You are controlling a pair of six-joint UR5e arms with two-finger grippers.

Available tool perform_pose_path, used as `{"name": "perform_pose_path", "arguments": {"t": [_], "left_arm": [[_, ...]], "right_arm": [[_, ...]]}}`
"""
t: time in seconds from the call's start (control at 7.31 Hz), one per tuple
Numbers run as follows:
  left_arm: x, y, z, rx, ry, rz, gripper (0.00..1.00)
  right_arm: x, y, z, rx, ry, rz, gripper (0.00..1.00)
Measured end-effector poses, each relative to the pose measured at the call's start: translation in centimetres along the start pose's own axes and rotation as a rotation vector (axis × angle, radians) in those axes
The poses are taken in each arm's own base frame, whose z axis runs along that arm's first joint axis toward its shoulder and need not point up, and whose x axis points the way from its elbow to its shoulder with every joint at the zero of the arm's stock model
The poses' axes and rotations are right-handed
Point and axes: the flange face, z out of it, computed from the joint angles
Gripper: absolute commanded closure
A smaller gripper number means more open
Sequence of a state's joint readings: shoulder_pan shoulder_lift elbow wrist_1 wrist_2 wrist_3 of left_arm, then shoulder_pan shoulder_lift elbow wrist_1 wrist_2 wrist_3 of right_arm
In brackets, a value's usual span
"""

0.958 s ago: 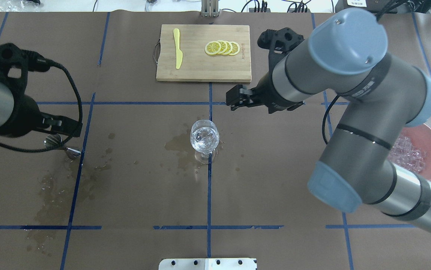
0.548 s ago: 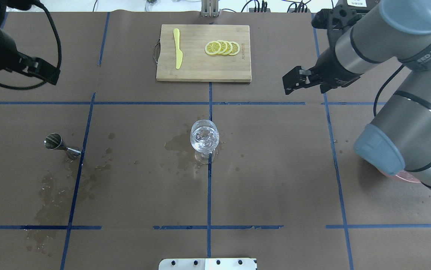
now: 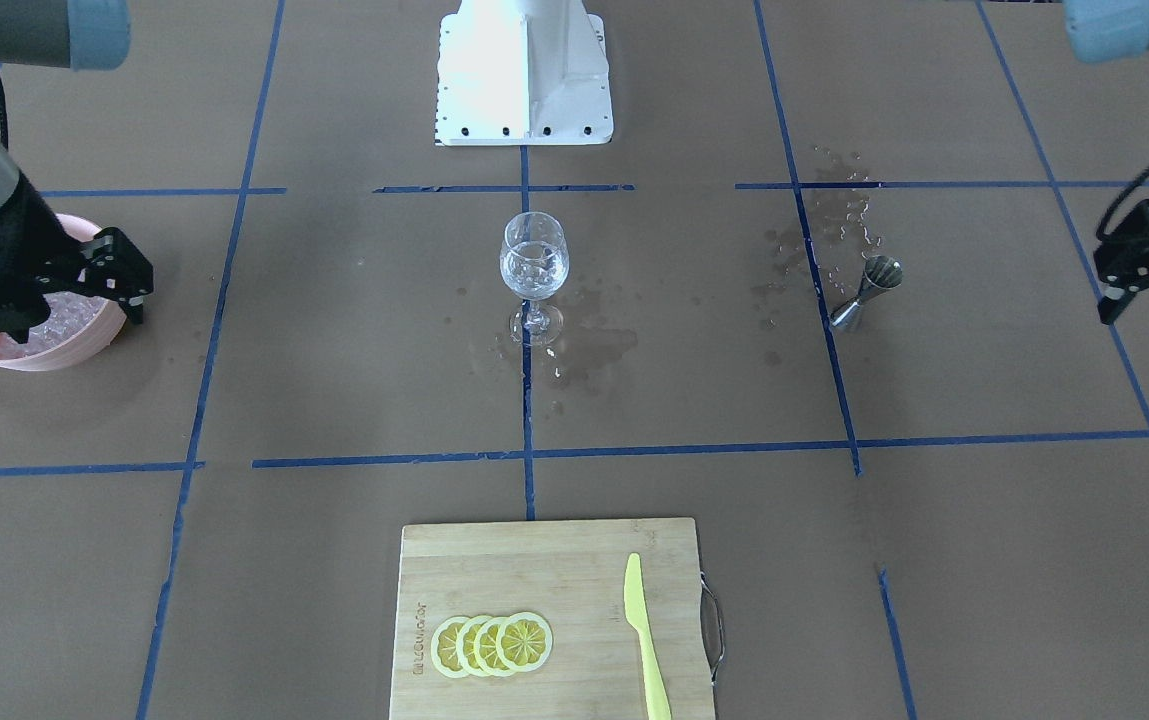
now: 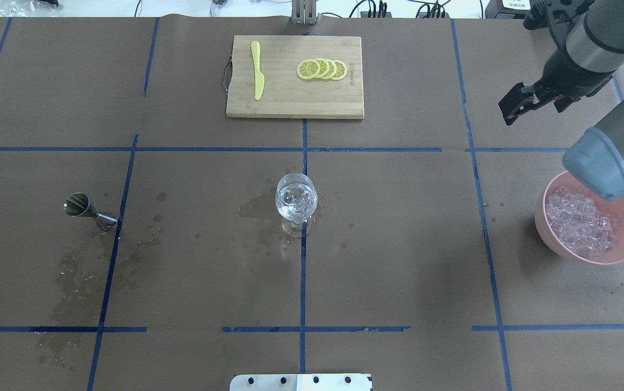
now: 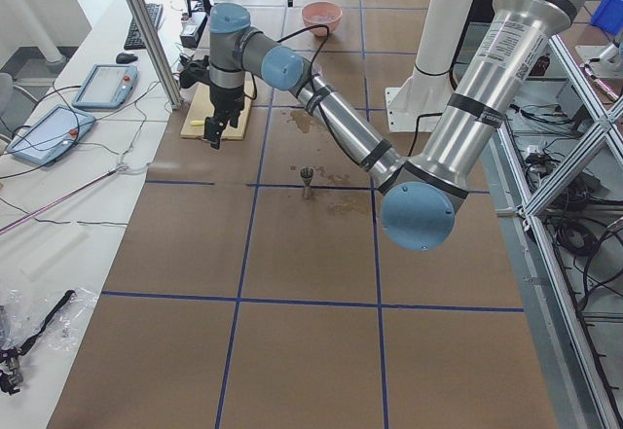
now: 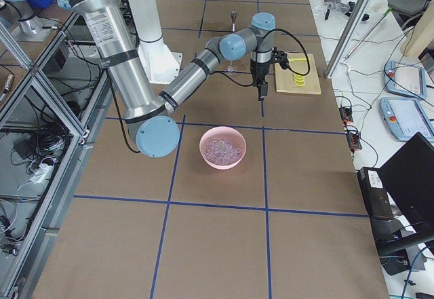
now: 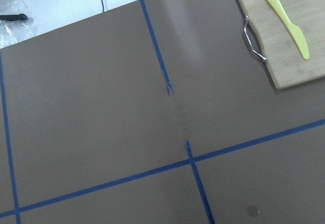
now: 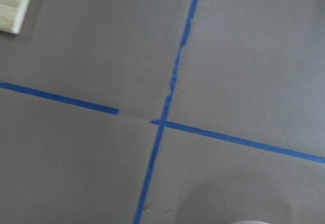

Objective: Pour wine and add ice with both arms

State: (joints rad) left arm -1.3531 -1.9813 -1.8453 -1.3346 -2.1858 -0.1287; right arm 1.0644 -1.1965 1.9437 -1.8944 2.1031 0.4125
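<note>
As the glass (image 4: 296, 205) in the middle of the counter (image 4: 398, 260) holds ice (image 4: 296, 194) and, we think, wine (image 3: 533, 283), we judge both steps done. Our right gripper (image 3: 124, 275) hangs empty, jaws apart; of the left gripper (image 3: 1119, 285) we cannot tell. Next we only park.

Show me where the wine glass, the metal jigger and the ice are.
wine glass (image 4: 296, 198), overhead exterior view, on its clear bowl.
metal jigger (image 4: 77, 205), overhead exterior view, on its upper cup.
ice (image 4: 578, 220), overhead exterior view, on the middle of the cube pile.
</note>
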Motion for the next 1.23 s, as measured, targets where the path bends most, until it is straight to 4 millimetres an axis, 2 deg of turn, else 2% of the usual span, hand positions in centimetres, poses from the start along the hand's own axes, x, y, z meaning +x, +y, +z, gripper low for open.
{"name": "perform_pose_path", "arguments": {"t": [0.27,0.55,0.82,0.96,1.1,1.23], "left_arm": [[-9.2,4.1,1.5,-0.055,-0.002,-0.029,0.0],[-15.8,9.3,3.1,-0.103,0.018,-0.085,0.0],[-19.3,15.5,6.2,-0.175,0.033,-0.136,0.0],[-20.3,18.5,7.7,-0.196,0.037,-0.153,0.0],[-20.9,20.7,8.7,-0.203,0.038,-0.158,0.0],[-21.3,21.9,9.3,-0.208,0.039,-0.164,0.0]], "right_arm": [[7.5,1.2,0.8,-0.046,0.024,-0.045,0.0],[16.2,3.6,1.4,-0.085,-0.018,-0.074,0.0],[24.3,5.8,1.6,-0.095,-0.089,-0.024,0.0],[26.2,6.6,1.5,-0.092,-0.115,0.024,0.0],[27.1,6.9,1.5,-0.085,-0.123,0.078,0.0],[27.5,7.2,1.6,-0.065,-0.122,0.108,0.0]]}}
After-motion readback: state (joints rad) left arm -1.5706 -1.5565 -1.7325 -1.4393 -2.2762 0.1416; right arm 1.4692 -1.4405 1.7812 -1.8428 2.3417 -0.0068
